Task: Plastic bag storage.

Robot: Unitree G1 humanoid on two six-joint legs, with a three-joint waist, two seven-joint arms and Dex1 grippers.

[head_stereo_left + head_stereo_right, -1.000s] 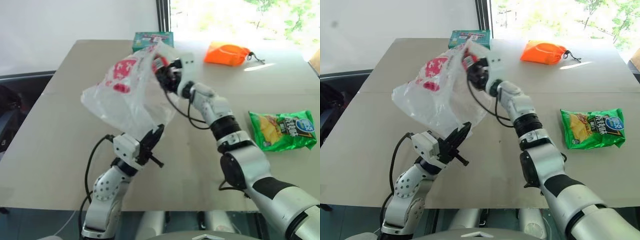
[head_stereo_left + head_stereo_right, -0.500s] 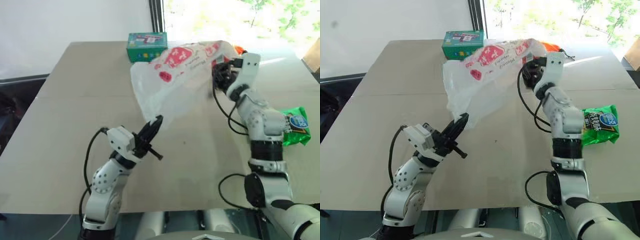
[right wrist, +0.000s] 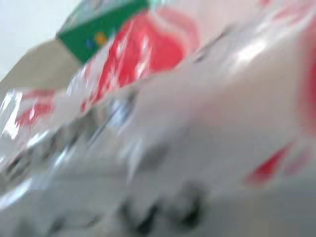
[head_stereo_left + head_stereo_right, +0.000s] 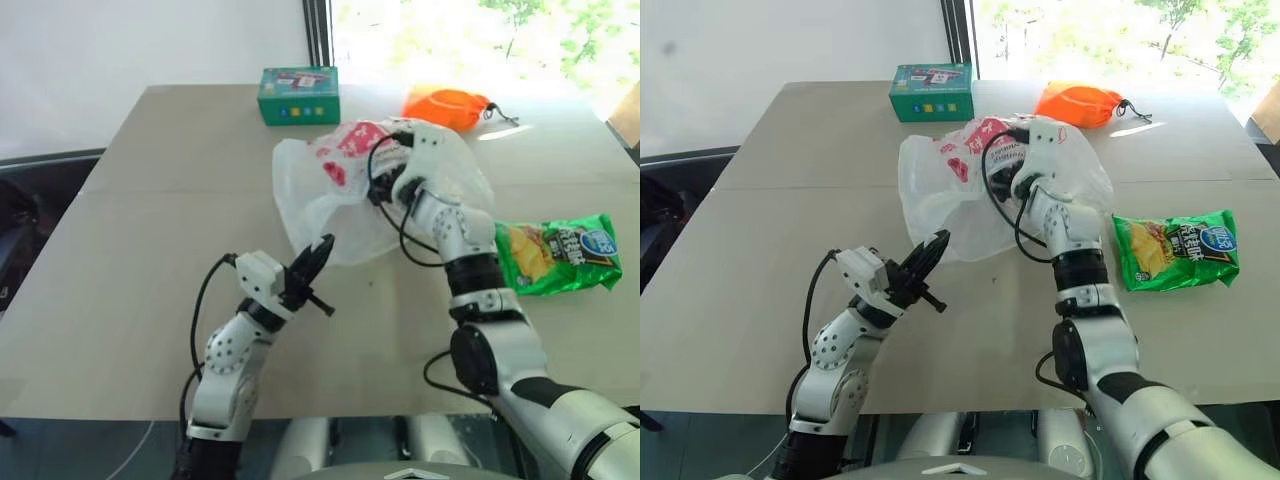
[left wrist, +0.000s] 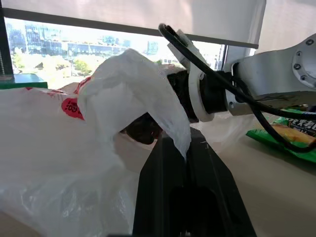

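bag: the plastic bag (image 4: 345, 195) is down on the worktop (image 4: 150, 250) now, slumped in a loose heap mid-table. Half a sec ago it was stretched up in the air between the two arms, so it's been lowered and gone slack.

meaning: prob the spreading/shaking bit is over, folding or bunching comes next imo. Not stored yet.

left tool: left tool (image 5: 186, 148) has its fingers pressed together, pinching a corner of the bag film, near edge of the heap.

right tool: right tool (image 4: 392, 178) is buried in the far side of the bag. Can't tell from the pics if it's spread or gripping film.

nearby: chips packet (image 4: 555, 255) sits just beside the bag, orange pouch (image 4: 450, 105) and green box (image 4: 298, 94) further back.
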